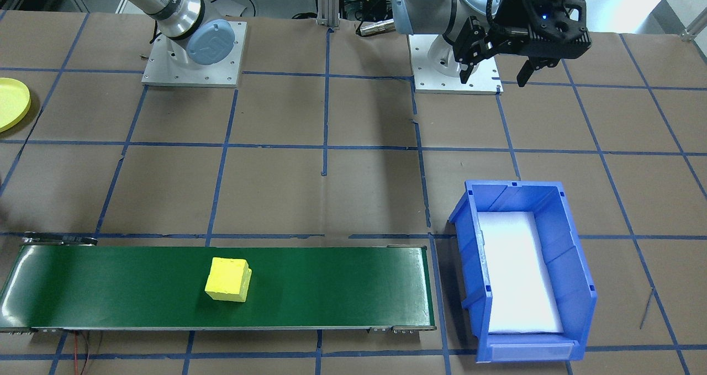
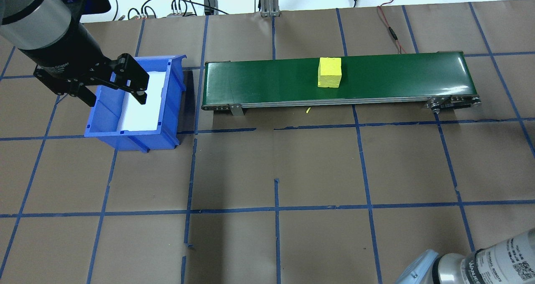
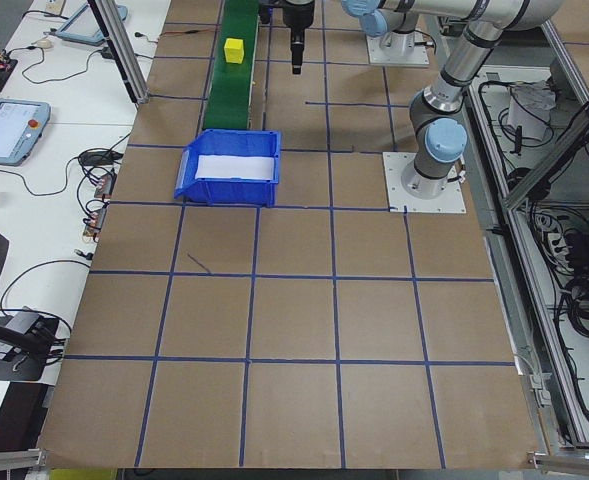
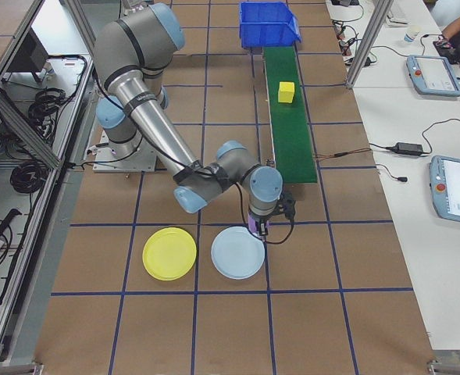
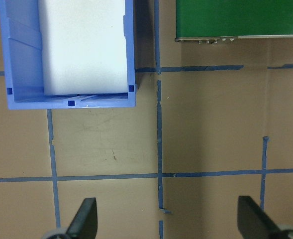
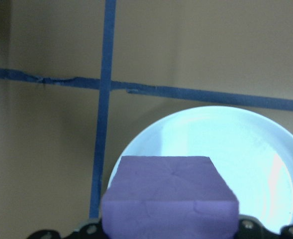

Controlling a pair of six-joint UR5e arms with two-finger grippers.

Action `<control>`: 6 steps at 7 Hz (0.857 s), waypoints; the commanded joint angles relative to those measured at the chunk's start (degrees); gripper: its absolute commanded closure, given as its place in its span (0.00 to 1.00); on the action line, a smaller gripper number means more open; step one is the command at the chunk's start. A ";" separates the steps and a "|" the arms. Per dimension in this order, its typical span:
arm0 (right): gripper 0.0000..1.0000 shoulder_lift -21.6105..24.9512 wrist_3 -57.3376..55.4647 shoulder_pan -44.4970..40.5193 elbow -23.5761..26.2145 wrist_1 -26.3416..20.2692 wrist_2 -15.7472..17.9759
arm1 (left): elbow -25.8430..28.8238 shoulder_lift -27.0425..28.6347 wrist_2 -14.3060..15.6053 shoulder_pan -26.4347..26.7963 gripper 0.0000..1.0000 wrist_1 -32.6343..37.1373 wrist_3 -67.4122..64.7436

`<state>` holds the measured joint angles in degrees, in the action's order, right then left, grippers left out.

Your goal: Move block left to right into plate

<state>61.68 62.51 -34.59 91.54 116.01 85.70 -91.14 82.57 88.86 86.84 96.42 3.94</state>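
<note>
The right end effector (image 4: pixel 258 231) grasps a purple block (image 6: pixel 170 197) just above the rim of a pale blue plate (image 6: pixel 226 159), which lies just beside the yellow plate (image 4: pixel 169 253) on the surface (image 4: pixel 214 312). The left end effector (image 2: pixel 115 98) hangs released over bare table, while a yellow block (image 2: pixel 329 72) sits on the green belt (image 2: pixel 397 75) beside the bin.

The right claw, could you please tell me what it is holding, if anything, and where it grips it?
The right claw holds a purple foam block by its sides, above the round pale blue plate. The left claw holds nothing.
</note>
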 commanded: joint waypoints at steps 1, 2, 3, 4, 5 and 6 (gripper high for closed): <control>0.71 -1.12 4.87 1.63 2.49 2.55 1.48 | 0.00 0.04 0.09 -0.01 0.00 0.00 0.27; 0.61 -1.30 5.16 1.72 3.81 6.13 1.75 | 0.00 0.04 0.09 -0.01 0.00 -0.09 0.36; 0.18 -1.30 5.25 1.72 4.00 8.25 2.28 | 0.00 0.04 0.18 -0.01 0.00 0.00 0.36; 0.00 -1.30 5.25 1.72 4.00 8.36 2.63 | 0.00 0.04 0.18 -0.01 0.00 -0.26 0.28; 0.00 -1.12 5.25 1.72 3.65 8.36 2.89 | 0.00 0.04 0.26 -0.18 0.00 -0.79 0.36; 0.00 -0.69 4.47 1.72 3.12 8.19 3.07 | 0.00 0.04 0.18 -0.18 0.00 -0.79 0.28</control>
<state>60.59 67.57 -32.87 95.16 124.17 88.47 -91.14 82.62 89.07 86.72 95.83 4.27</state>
